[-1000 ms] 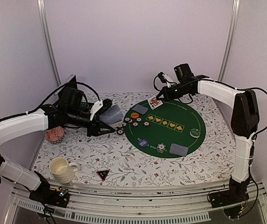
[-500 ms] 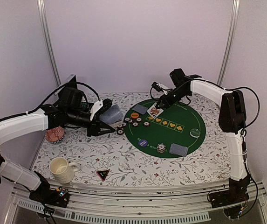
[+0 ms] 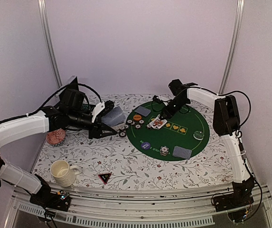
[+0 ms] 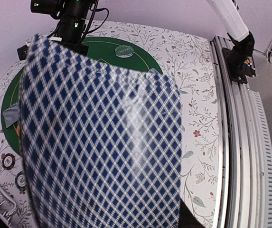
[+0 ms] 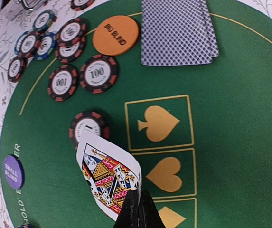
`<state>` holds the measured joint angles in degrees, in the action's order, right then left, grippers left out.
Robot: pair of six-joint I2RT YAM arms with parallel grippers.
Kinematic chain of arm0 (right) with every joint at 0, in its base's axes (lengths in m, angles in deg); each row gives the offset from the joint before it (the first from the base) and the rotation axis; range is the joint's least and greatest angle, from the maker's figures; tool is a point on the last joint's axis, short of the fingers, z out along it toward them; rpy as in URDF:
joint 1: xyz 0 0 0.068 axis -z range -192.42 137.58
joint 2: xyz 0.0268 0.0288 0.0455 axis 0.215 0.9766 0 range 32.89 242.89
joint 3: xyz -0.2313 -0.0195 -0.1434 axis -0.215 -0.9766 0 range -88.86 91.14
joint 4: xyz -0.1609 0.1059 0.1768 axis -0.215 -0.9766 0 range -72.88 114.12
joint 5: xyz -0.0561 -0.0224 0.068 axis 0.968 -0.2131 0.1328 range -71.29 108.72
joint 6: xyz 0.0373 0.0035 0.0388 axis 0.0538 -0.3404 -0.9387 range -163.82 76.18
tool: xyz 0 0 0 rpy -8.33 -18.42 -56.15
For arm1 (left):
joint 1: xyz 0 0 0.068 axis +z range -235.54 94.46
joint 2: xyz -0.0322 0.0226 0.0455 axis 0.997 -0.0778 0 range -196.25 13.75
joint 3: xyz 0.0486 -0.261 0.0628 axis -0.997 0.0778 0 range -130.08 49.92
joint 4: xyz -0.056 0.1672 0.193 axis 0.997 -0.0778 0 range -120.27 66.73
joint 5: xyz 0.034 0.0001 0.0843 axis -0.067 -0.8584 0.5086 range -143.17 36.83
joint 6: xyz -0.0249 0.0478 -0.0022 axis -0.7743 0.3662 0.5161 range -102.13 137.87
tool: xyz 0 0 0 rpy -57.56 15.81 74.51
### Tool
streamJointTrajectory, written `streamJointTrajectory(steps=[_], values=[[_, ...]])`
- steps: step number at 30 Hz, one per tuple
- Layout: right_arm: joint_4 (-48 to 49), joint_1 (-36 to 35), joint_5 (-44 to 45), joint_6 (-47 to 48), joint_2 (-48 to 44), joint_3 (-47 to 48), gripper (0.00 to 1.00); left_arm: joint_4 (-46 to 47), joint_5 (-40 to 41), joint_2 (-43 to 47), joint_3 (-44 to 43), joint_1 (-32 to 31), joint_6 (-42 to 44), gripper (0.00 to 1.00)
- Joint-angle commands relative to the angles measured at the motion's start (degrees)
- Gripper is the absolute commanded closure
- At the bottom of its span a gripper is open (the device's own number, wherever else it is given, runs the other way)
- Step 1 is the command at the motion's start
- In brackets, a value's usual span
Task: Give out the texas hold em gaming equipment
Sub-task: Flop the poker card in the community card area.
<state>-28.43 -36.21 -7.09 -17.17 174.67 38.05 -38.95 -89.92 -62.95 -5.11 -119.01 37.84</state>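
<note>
The job looks about half done; on the green mat there are two face-down card piles, one at the far side and one at the near side, plus the orange button, the purple button and some chips; the gold boxes are bare, and the black triangle sits off the mat on the counter. The right tool is pressed together, pinching the face-up card by one end, low over the mat beside the heart box; maybe it touches, I cannot tell. The card's picture faces up; its long way slants from the tool toward a chip. The left tool grips blue-checked cards off the mat.
</note>
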Motion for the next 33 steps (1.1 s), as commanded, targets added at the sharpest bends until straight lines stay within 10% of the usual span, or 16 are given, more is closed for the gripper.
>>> streamJointTrajectory(steps=[1, 33], values=[[3.5, 0.3, 7.7, 2.1, 2.2, 1.5, 0.99, 1.2, -0.2, 1.6, 0.0, 0.1, 0.6, 0.81], [21.0, -7.1, 19.7, 27.2, 6.1, 0.7, 0.99, 1.3, 0.4, 1.7, 0.3, 0.2, 1.0, 0.81]])
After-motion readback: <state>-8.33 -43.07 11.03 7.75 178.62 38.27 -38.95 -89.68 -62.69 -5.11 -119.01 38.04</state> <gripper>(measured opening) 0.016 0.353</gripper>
